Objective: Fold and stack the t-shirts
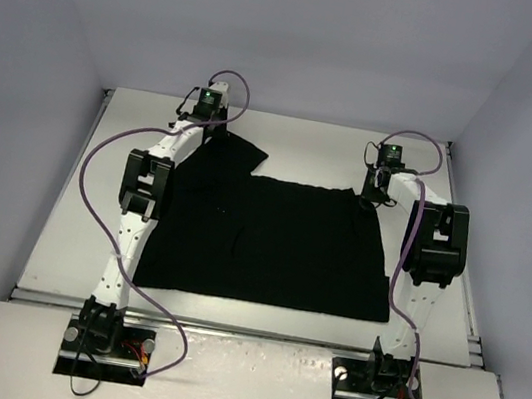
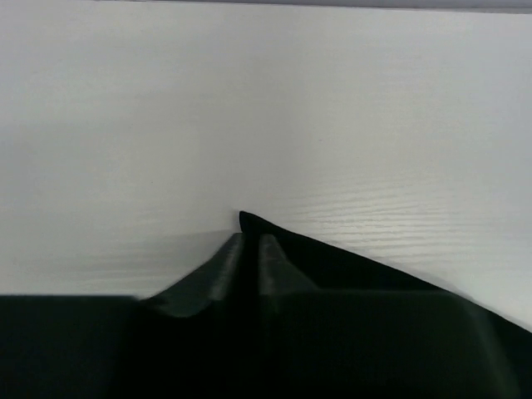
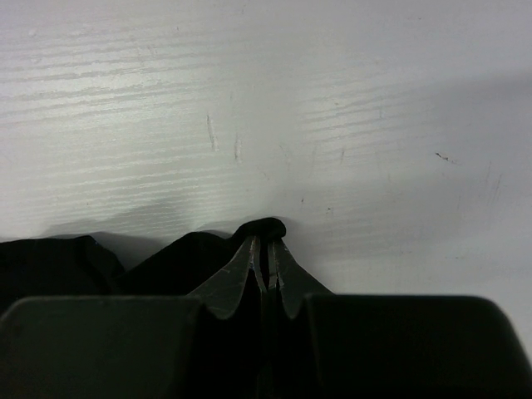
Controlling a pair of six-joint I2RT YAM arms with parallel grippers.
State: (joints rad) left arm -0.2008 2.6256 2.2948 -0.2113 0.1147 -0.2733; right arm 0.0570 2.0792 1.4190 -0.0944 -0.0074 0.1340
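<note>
Soft, even light from overhead.
White table (image 1: 64,228) glares faintly; black t-shirt (image 1: 278,252) loses all detail; near fingers (image 2: 218,281) in the wrist views seem blurred.

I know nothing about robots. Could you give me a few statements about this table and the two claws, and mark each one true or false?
1. The t-shirt is black. True.
2. It is folded into a small stack. False: it lies spread out on the table.
3. The left claw pinches a corner of the t-shirt. True.
4. The right claw hangs wide open above the table. False: it is shut on a bunch of the cloth, low at the table.
</note>
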